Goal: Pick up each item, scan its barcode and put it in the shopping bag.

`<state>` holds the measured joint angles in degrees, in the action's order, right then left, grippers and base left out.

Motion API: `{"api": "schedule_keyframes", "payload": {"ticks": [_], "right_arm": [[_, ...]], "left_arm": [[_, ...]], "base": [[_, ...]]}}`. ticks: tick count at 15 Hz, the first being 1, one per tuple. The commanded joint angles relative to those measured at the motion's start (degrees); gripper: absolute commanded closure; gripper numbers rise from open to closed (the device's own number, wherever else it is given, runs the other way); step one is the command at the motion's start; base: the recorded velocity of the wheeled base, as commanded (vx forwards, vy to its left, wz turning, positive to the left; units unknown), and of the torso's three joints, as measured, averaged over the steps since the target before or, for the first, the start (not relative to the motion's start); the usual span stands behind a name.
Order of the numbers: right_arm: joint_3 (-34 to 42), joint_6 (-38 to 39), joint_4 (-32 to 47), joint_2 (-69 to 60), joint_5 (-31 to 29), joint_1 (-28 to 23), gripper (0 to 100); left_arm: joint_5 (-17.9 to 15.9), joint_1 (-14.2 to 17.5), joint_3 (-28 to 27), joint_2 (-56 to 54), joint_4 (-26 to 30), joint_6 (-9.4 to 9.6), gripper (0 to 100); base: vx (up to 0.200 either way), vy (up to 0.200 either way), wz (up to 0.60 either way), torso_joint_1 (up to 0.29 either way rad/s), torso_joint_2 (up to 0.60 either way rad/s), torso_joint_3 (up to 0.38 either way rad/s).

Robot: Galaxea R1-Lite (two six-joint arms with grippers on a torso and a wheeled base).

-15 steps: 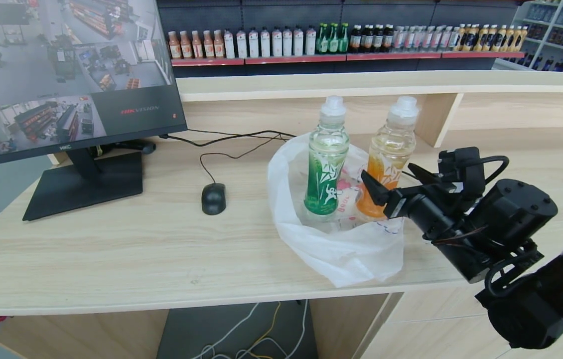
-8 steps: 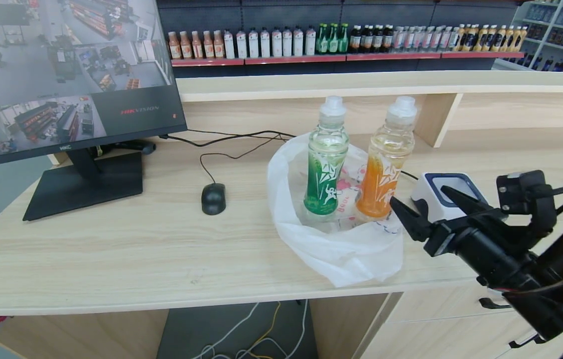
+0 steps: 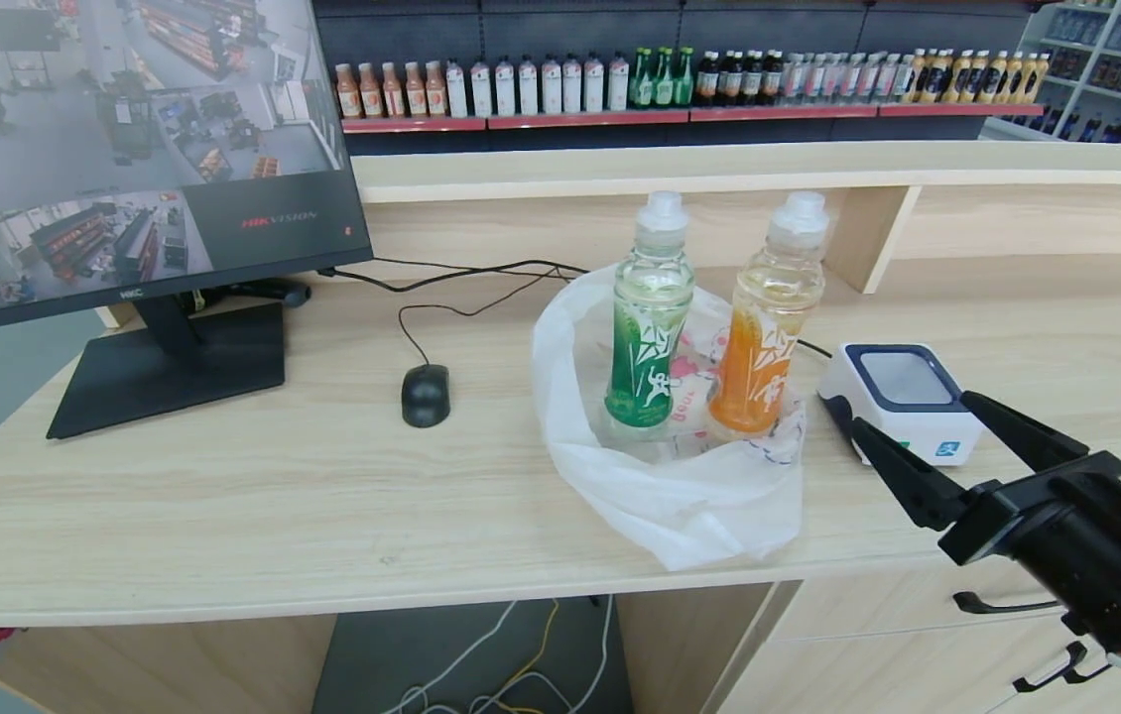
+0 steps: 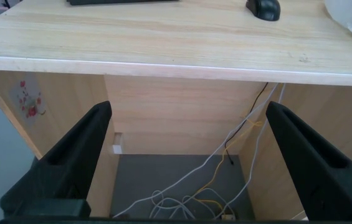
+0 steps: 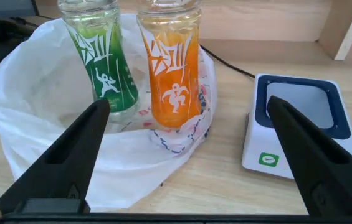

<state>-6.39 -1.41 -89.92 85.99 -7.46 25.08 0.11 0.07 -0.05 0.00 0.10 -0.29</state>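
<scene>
Two bottles stand upright inside the white shopping bag (image 3: 620, 476) on the counter: a green-labelled bottle (image 3: 651, 312) on the left and an orange-labelled bottle (image 3: 767, 317) on the right. In the right wrist view the green bottle (image 5: 101, 59) and orange bottle (image 5: 172, 68) stand in the bag (image 5: 32, 118). The white barcode scanner (image 3: 903, 402) (image 5: 297, 134) sits right of the bag. My right gripper (image 3: 967, 451) (image 5: 191, 162) is open and empty, near the counter's front edge by the scanner. My left gripper (image 4: 188, 162) is open and empty, low in front of the counter's underside.
A monitor (image 3: 124, 159) on a black stand occupies the counter's left side, with a black mouse (image 3: 425, 394) (image 4: 263, 7) and its cable in the middle. A raised wooden ledge (image 3: 769, 164) runs along the back. Loose cables (image 4: 225, 180) hang under the counter.
My right gripper has pulled back from the orange bottle toward the right and the front edge, uncovering the scanner. Both bottles stay standing in the bag.
</scene>
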Motion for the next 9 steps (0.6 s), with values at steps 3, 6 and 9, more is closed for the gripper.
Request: {"api": "schedule_keyframes", "payload": {"ticks": [3,6,9], "right_arm": [[-0.5,-0.1,-0.1,-0.7,0.0,-0.6,0],[-0.6,-0.1,-0.1,-0.7,0.0,-0.6,0],[-0.5,-0.2,-0.1,-0.9,0.0,-0.6,0]], "left_arm": [[0.0,0.0,0.0,0.0,0.0,-0.06,0],[0.1,0.0,0.0,0.0,0.0,-0.15,0],[0.1,0.0,0.0,0.0,0.0,-0.15,0]], "base": [[0.0,-0.2,0.0,-0.006,0.0,0.005],[0.0,-0.2,0.0,0.015,0.0,-0.002],[0.0,-0.2,0.0,-0.001,0.0,-0.002]]}}
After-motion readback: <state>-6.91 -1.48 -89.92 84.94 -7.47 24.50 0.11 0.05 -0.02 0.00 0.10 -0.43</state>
